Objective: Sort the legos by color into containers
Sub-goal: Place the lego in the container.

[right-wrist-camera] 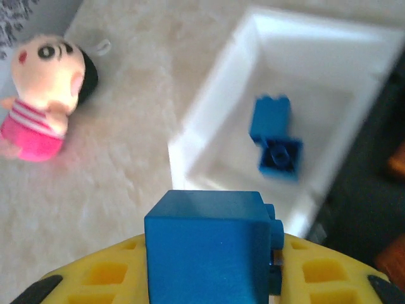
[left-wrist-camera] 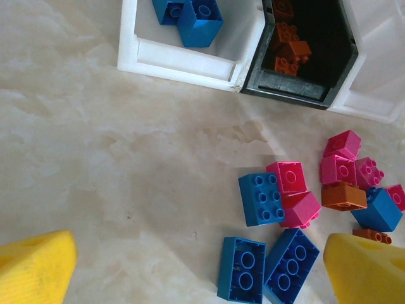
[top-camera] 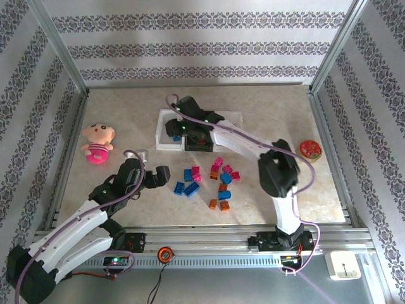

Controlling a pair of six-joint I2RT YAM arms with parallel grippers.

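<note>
Fingers of the right gripper (right-wrist-camera: 212, 278) were closed on one blue brick (right-wrist-camera: 205, 244), held over the left white tray (right-wrist-camera: 316, 69) near the far edge of the table (top-camera: 126, 114), where two blue bricks (right-wrist-camera: 275, 136) lay. The left gripper (left-wrist-camera: 199, 266) was spread wide over bare tabletop, to the left of roughly fifteen loose bricks (top-camera: 226, 178) mid-table. Three trays were counted: two white, plus one black tray (left-wrist-camera: 288, 95). Bricks were judged light, stiff and slick, best pinched across flat sides.

This is a robotics lab test cell rather than a lived-in room. Silver aluminium frame posts (top-camera: 60, 47) box in a beige marble-patterned tabletop (top-camera: 126, 107). Flat panels of striped floral wallpaper (top-camera: 202, 38) serve as mock walls. A white-and-black left robot arm (top-camera: 76, 227) and a matching right robot arm (top-camera: 285, 212) are bolted to a slotted aluminium rail (top-camera: 209, 240), and a loose purple cable (top-camera: 316, 235) hangs beside it.
</note>
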